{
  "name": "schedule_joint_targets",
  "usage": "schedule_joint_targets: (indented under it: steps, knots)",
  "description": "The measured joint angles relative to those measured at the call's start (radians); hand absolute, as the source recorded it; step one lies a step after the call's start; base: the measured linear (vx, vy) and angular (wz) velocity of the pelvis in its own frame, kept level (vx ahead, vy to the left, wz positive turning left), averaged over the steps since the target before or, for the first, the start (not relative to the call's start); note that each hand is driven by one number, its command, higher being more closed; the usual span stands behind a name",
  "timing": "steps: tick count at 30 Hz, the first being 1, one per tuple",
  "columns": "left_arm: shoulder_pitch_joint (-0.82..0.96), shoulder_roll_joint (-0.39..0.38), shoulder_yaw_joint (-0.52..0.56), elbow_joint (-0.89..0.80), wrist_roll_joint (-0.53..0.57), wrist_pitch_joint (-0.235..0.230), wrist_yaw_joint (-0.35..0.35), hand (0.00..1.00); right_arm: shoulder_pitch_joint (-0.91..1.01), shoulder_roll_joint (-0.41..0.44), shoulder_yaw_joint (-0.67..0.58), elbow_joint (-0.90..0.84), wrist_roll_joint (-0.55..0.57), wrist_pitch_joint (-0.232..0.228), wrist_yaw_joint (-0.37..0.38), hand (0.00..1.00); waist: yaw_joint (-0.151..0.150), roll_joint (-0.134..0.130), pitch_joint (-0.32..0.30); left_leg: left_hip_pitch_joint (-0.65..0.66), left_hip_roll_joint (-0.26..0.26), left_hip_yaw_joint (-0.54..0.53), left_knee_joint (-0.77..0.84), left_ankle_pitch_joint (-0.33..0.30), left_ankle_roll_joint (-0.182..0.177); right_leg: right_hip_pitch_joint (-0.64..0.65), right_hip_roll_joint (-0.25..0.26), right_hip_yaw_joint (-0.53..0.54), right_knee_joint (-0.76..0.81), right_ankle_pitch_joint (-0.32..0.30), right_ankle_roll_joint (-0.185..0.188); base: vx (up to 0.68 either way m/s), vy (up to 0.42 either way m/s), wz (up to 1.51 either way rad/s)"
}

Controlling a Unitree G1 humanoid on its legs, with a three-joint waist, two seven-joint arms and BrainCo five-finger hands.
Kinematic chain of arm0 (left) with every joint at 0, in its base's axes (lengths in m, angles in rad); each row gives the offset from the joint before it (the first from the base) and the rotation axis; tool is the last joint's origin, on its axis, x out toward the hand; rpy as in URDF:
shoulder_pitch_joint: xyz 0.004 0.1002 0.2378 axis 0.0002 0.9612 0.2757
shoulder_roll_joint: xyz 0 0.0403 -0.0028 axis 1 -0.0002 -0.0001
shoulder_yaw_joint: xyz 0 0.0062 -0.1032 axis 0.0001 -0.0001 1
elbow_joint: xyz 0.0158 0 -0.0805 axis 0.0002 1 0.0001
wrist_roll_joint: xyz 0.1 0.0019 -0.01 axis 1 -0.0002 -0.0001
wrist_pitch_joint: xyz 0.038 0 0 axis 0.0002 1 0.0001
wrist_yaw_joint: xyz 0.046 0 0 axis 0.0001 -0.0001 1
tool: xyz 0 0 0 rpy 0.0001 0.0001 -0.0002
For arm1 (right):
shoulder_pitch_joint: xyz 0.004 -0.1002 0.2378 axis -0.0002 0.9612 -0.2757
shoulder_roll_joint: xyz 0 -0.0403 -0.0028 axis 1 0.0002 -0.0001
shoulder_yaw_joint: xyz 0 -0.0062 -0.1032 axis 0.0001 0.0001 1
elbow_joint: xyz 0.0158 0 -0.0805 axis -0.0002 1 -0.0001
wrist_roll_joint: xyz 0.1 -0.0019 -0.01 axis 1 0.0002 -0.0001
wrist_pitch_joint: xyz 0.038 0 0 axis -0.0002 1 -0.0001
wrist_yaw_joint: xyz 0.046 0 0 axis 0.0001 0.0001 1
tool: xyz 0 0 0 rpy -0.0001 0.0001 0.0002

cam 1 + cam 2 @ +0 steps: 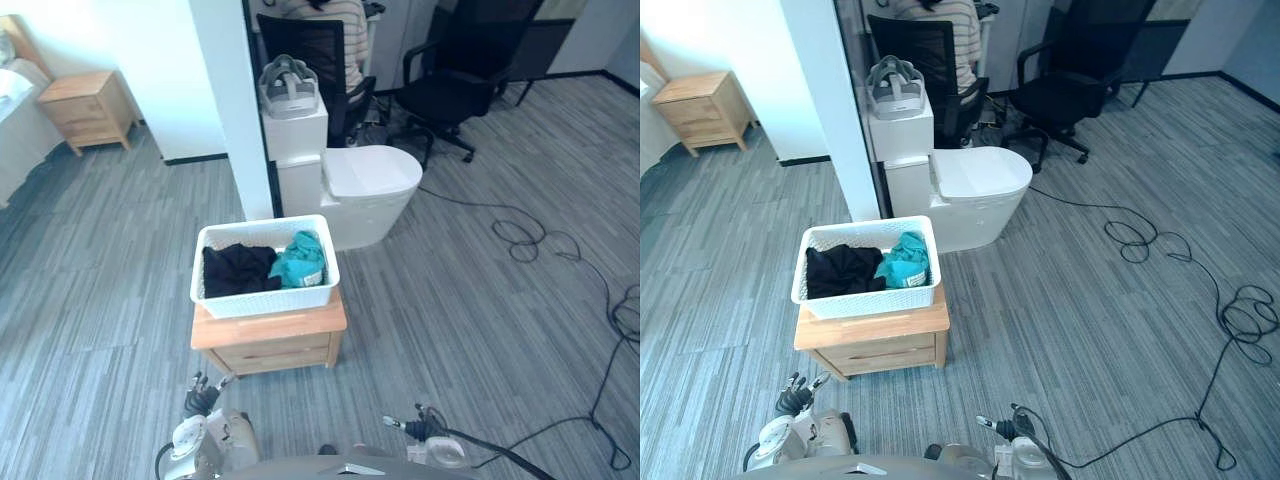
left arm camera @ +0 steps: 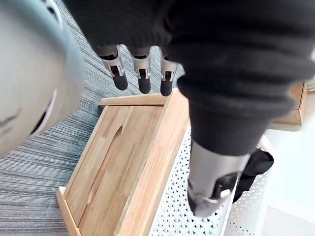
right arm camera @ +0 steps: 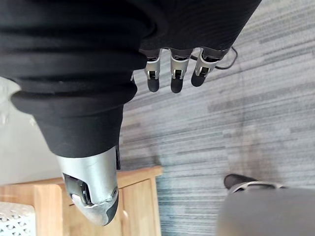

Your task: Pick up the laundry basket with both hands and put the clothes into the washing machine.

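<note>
The left hand point(image 1: 203, 393) hangs low and near, its fingers point(image 2: 143, 82) straight and spread from the thumb, holding nothing. The right hand point(image 1: 412, 427) is at the same depth, its fingers point(image 3: 177, 78) likewise loose and empty. Straight out from them, farther off, the basket point(image 1: 262, 302) sits on a low wooden cabinet point(image 1: 270, 335), with black clothes point(image 1: 238, 268) on the left and teal ones point(image 1: 300, 260) on the right. Its long axis runs left to right, so the short ends face the two hands' sides. It lies left of the midline between the hands. The left hand is nearly in line with the left end and looks nearer, while the right hand stands well right of the right end and, I judge, must come in leftward as it reaches.
</note>
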Motion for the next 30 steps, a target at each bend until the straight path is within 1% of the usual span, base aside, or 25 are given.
schedule_joint_targets:
  steps: [1, 2, 3, 4, 5, 6, 8, 9, 12, 13, 14, 15, 16, 19, 22, 23, 24, 25, 26, 27, 28, 29, 30]
  knots:
    - [0.000, -0.005, 0.000, 0.001, 0.001, 0.000, 0.001, 0.00, -0.001, 0.007, -0.003, -0.003, 0.007, 0.000, -0.004, 0.00, 0.001, 0.002, -0.001, 0.019, -0.019, -0.003, -0.086, 0.012, -0.013, 0.006, 0.003, 0.013, -0.004, -0.004, 0.007, 0.31, 0.080, -0.62]
    - [0.003, -0.016, 0.005, 0.011, 0.002, -0.001, 0.002, 0.00, 0.007, 0.020, -0.008, -0.014, 0.011, -0.001, -0.011, 0.00, 0.002, 0.011, -0.010, 0.044, -0.045, -0.018, -0.197, 0.056, -0.008, 0.018, 0.009, 0.024, -0.014, -0.015, 0.019, 0.29, 0.146, -0.58]
    - [-0.003, -0.016, 0.007, 0.037, 0.003, -0.002, 0.001, 0.00, 0.015, 0.038, -0.008, -0.042, 0.014, -0.001, -0.021, 0.00, -0.002, 0.018, -0.016, 0.077, -0.065, -0.017, -0.255, 0.087, 0.000, 0.031, 0.010, 0.031, -0.012, -0.033, 0.029, 0.24, 0.164, -0.51]
    - [-0.003, -0.016, 0.007, 0.048, 0.003, -0.002, 0.001, 0.00, 0.025, 0.046, -0.015, -0.059, 0.019, -0.003, -0.024, 0.00, -0.008, 0.022, -0.021, 0.099, -0.072, -0.008, -0.287, 0.109, -0.002, 0.037, 0.011, 0.040, -0.005, -0.041, 0.042, 0.26, 0.209, -0.36]
    - [-0.008, -0.013, 0.010, 0.071, 0.004, -0.001, 0.001, 0.00, 0.041, 0.067, -0.028, -0.084, 0.023, -0.004, -0.028, 0.00, -0.014, 0.012, -0.034, 0.142, -0.096, 0.013, -0.355, 0.143, 0.003, 0.043, -0.002, 0.054, 0.011, -0.062, 0.062, 0.24, 0.204, -0.18]
    - [-0.009, -0.009, 0.014, 0.076, 0.005, -0.002, 0.003, 0.00, 0.058, 0.088, -0.037, -0.097, 0.025, -0.004, -0.031, 0.00, -0.015, -0.010, -0.057, 0.165, -0.130, 0.028, -0.416, 0.158, 0.015, 0.036, -0.030, 0.062, 0.024, -0.070, 0.077, 0.23, 0.196, -0.13]
    - [-0.006, 0.006, 0.013, 0.079, 0.006, -0.005, 0.002, 0.00, 0.071, 0.119, -0.041, -0.109, 0.032, -0.004, -0.042, 0.00, -0.013, -0.043, -0.078, 0.201, -0.168, 0.039, -0.484, 0.176, 0.025, 0.026, -0.058, 0.073, 0.030, -0.080, 0.093, 0.19, 0.152, -0.01]
    - [-0.005, 0.015, 0.013, 0.082, 0.007, -0.006, 0.002, 0.00, 0.067, 0.136, -0.037, -0.119, 0.045, -0.004, -0.048, 0.00, -0.013, -0.058, -0.083, 0.217, -0.195, 0.045, -0.527, 0.187, 0.037, 0.022, -0.077, 0.073, 0.032, -0.083, 0.098, 0.21, 0.162, 0.03]
    - [-0.002, 0.018, 0.013, 0.084, 0.007, -0.006, 0.004, 0.00, 0.063, 0.137, -0.041, -0.150, 0.046, -0.002, -0.058, 0.00, -0.003, -0.057, -0.085, 0.248, -0.224, 0.051, -0.575, 0.192, 0.046, 0.026, -0.098, 0.076, 0.037, -0.083, 0.098, 0.13, 0.148, 0.00]
    - [0.003, 0.018, 0.014, 0.084, 0.006, -0.007, 0.006, 0.00, 0.064, 0.136, -0.041, -0.209, 0.046, 0.000, -0.063, 0.00, -0.001, -0.052, -0.084, 0.260, -0.236, 0.051, -0.600, 0.198, 0.053, 0.027, -0.105, 0.077, 0.037, -0.083, 0.099, 0.06, 0.121, 0.01]
    - [0.010, 0.021, 0.014, 0.079, 0.006, -0.006, 0.009, 0.00, 0.068, 0.136, -0.043, -0.283, 0.046, 0.002, -0.065, 0.00, -0.002, -0.048, -0.083, 0.260, -0.246, 0.051, -0.609, 0.200, 0.057, 0.024, -0.114, 0.077, 0.037, -0.088, 0.107, 0.06, 0.118, 0.02]
    - [0.016, 0.024, 0.014, 0.075, 0.004, -0.006, 0.010, 0.00, 0.068, 0.136, -0.044, -0.324, 0.045, 0.004, -0.067, 0.00, -0.002, -0.046, -0.082, 0.259, -0.250, 0.051, -0.609, 0.200, 0.057, 0.023, -0.117, 0.077, 0.037, -0.090, 0.111, 0.03, 0.082, 0.03]
    - [0.042, 0.029, 0.015, 0.056, -0.018, -0.006, 0.008, 0.00, 0.070, 0.136, -0.045, -0.464, 0.041, 0.008, -0.080, 0.00, -0.002, -0.043, -0.080, 0.257, -0.258, 0.044, -0.615, 0.199, 0.059, 0.022, -0.122, 0.076, 0.035, -0.094, 0.117, 0.00, 0.048, 0.04]
    - [0.081, 0.034, 0.023, 0.023, -0.058, 0.002, 0.010, 0.00, 0.064, 0.136, -0.052, -0.614, 0.041, 0.016, -0.107, 0.00, 0.000, -0.042, -0.078, 0.248, -0.269, 0.027, -0.616, 0.203, 0.064, 0.022, -0.131, 0.071, 0.028, -0.111, 0.129, -0.03, 0.008, 0.14]
    - [0.119, 0.029, 0.059, 0.023, -0.078, 0.028, 0.029, 0.00, 0.042, 0.133, -0.056, -0.685, 0.031, 0.031, -0.118, 0.00, 0.003, -0.028, -0.070, 0.236, -0.275, 0.005, -0.617, 0.209, 0.071, 0.023, -0.133, 0.047, 0.019, -0.114, 0.130, -0.03, -0.010, 0.26]
    - [0.137, 0.024, 0.076, 0.021, -0.101, 0.041, 0.040, 0.00, 0.042, 0.125, -0.058, -0.711, 0.010, 0.050, -0.129, 0.00, 0.004, -0.023, -0.072, 0.222, -0.276, -0.009, -0.617, 0.213, 0.072, 0.018, -0.134, 0.031, 0.016, -0.113, 0.129, -0.03, -0.006, 0.42]
    - [0.149, 0.021, 0.106, 0.009, -0.118, 0.051, 0.051, 0.00, 0.034, 0.122, -0.058, -0.729, 0.002, 0.065, -0.132, 0.00, 0.008, -0.020, -0.072, 0.205, -0.278, -0.026, -0.617, 0.221, 0.075, 0.008, -0.134, 0.014, 0.013, -0.113, 0.129, -0.03, -0.007, 0.42]
    - [0.154, 0.019, 0.123, 0.003, -0.125, 0.059, 0.059, 0.00, 0.027, 0.121, -0.060, -0.741, 0.002, 0.072, -0.132, 0.00, 0.010, -0.019, -0.070, 0.199, -0.278, -0.028, -0.617, 0.224, 0.076, 0.005, -0.134, 0.006, 0.013, -0.112, 0.128, -0.02, -0.005, 0.39]
    - [0.165, 0.012, 0.179, -0.004, -0.159, 0.072, 0.082, 0.00, 0.000, 0.115, -0.069, -0.760, 0.003, 0.079, -0.131, 0.00, 0.016, -0.016, -0.063, 0.188, -0.278, -0.037, -0.617, 0.230, 0.078, 0.005, -0.134, -0.009, 0.013, -0.108, 0.126, -0.01, -0.004, 0.26]
    - [0.168, 0.011, 0.197, -0.006, -0.172, 0.074, 0.092, 0.00, -0.011, 0.110, -0.071, -0.763, 0.003, 0.081, -0.131, 0.00, 0.017, -0.015, -0.061, 0.186, -0.279, -0.040, -0.617, 0.230, 0.078, 0.005, -0.134, -0.012, 0.013, -0.108, 0.126, 0.00, -0.001, 0.28]
    - [0.159, 0.006, 0.262, -0.018, -0.198, 0.080, 0.111, 0.00, -0.033, 0.106, -0.073, -0.782, 0.003, 0.088, -0.130, 0.00, 0.025, -0.010, -0.055, 0.181, -0.281, -0.051, -0.616, 0.234, 0.080, 0.006, -0.134, -0.022, 0.014, -0.105, 0.128, 0.00, 0.002, 0.20]
    - [0.155, 0.006, 0.290, -0.033, -0.214, 0.083, 0.119, 0.00, -0.047, 0.103, -0.072, -0.792, 0.003, 0.088, -0.130, 0.00, 0.025, -0.008, -0.053, 0.176, -0.282, -0.056, -0.616, 0.236, 0.080, 0.004, -0.135, -0.029, 0.014, -0.104, 0.128, -0.02, 0.004, 0.27]
    - [0.153, 0.010, 0.344, -0.096, -0.249, 0.083, 0.145, 0.00, -0.096, 0.088, -0.064, -0.794, 0.004, 0.088, -0.130, 0.00, 0.025, -0.004, -0.047, 0.158, -0.281, -0.066, -0.615, 0.245, 0.084, -0.013, -0.134, -0.039, 0.024, -0.104, 0.128, -0.02, 0.001, 0.23]
